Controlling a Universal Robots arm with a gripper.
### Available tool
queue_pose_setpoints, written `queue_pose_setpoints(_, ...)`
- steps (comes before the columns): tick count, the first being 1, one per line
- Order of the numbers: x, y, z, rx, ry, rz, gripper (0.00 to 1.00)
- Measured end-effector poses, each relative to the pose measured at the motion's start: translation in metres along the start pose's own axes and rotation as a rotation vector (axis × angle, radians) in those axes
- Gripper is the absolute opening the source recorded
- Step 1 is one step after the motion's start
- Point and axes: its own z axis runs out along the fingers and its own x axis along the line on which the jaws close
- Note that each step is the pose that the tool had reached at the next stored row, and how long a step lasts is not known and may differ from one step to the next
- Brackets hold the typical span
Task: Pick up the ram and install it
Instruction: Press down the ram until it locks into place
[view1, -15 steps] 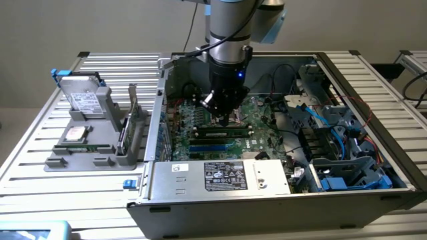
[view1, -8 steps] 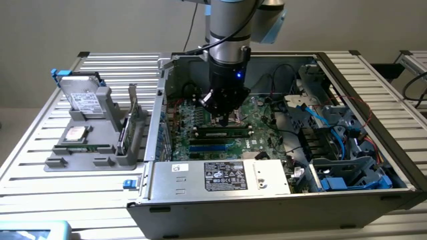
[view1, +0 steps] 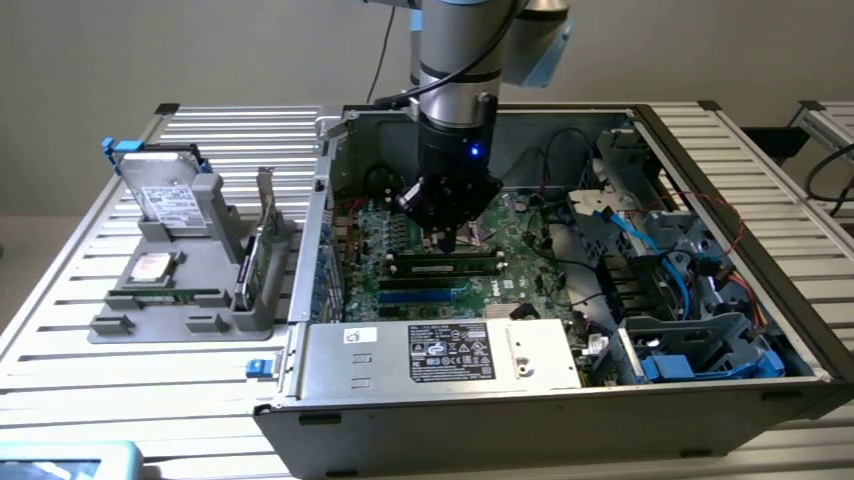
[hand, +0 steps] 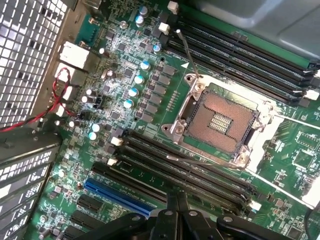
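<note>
1. Gripper (hand: 173, 207): fingers drawn together, narrow, with nothing visible between them. In the exterior view it is inside the open PC case (view1: 747, 200), tip just above the memory slots.
2. The ram (view1: 447, 267) stands edge-up in a black slot on the motherboard (view1: 534, 225), directly under the gripper (view1: 447, 238). I can't tell whether the tip touches its top edge.
3. Handling, my read: light, stiff, thin and fragile. Hold it by the long top edge at mid-length, not by the chips or contacts. It should go in square to the slot, since a tilt could bind it.
4. Look: slim green strip with a row of dark chips, about as long as the slot.
5. CPU socket (hand: 220, 122) is open, beside the slot rows.
6. The case sits toward the bench's (view1: 80, 370) right edge in the exterior view. A grey parts holder (view1: 187, 310) toward the left edge carries a hard drive (view1: 167, 195), an expansion card (view1: 267, 225) and another slim green strip.
</note>
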Motion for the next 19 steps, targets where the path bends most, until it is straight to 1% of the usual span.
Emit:
queue_pose_setpoints(10,0.0000,0.0000,0.0000,-0.0023,0.0024,0.104,0.11)
queue_pose_setpoints(19,0.0000,0.0000,0.0000,-0.0018,-0.0028,0.185,0.11)
